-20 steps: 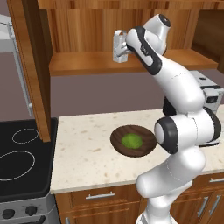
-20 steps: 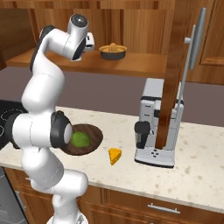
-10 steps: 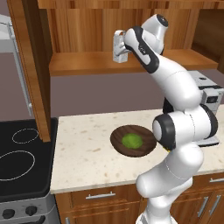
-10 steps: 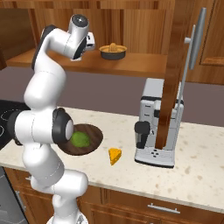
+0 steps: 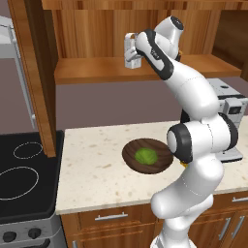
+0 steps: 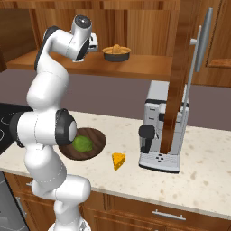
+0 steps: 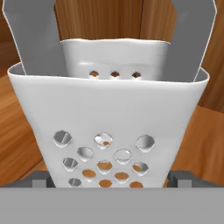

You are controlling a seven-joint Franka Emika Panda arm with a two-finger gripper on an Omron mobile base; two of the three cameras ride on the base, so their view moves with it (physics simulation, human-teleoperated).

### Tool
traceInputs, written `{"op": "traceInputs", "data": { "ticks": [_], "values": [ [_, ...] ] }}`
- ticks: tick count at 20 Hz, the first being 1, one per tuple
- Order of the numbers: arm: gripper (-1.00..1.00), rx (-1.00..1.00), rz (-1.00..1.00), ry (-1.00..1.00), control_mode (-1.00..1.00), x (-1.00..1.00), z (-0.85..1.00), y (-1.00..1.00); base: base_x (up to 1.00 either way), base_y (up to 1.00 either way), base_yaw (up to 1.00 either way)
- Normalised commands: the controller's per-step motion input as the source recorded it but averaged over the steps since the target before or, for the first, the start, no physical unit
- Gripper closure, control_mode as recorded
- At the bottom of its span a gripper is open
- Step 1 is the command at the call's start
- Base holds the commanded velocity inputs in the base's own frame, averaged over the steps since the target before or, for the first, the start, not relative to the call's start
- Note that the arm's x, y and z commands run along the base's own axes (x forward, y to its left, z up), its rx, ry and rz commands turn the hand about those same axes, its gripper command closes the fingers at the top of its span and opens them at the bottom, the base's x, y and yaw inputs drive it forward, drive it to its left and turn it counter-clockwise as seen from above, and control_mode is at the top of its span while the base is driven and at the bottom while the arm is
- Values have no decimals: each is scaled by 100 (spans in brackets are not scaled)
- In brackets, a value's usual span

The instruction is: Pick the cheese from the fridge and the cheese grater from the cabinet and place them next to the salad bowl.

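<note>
The cheese grater (image 7: 109, 118) stands upright on the wooden shelf of the cabinet (image 5: 97, 72), close in front of the hand, pale silver with perforated sides. My gripper (image 7: 110, 179) is open, one fingertip (image 7: 37, 179) on each side of the grater's base without clamping it. From the left base view the gripper (image 5: 134, 48) is raised to the shelf at the grater (image 5: 130, 54). The cheese (image 6: 118, 160), a small orange wedge, lies on the counter just right of the salad bowl (image 6: 97, 137). The bowl (image 5: 131, 150) holds green salad. The fridge is out of view.
A small dark bowl with an orange item (image 6: 116, 52) sits on the shelf right of the hand. A coffee machine (image 6: 162, 131) stands on the counter under an open cabinet door (image 6: 189, 67). A black stove (image 5: 24, 174) lies to the left.
</note>
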Motion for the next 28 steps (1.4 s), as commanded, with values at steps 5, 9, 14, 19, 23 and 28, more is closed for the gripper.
{"op": "traceInputs", "data": {
  "ticks": [5, 9, 14, 19, 23, 28],
  "values": [
    [-100, 0, 0, 0, -100, 10, -2, 1, 0, 0, 0],
    [100, 0, 0, 0, -100, 5, -3, 1, 0, 0, 0],
    [100, 0, 0, -8, -100, -6, 0, -4, 0, 0, 0],
    [100, 0, 0, -15, -100, -27, 0, -14, 0, 0, 0],
    [100, 1, 0, -17, -100, -59, -2, -14, 0, 0, 0],
    [100, 5, 0, -5, -100, -64, 0, -14, 0, 0, 0]
  ]
}}
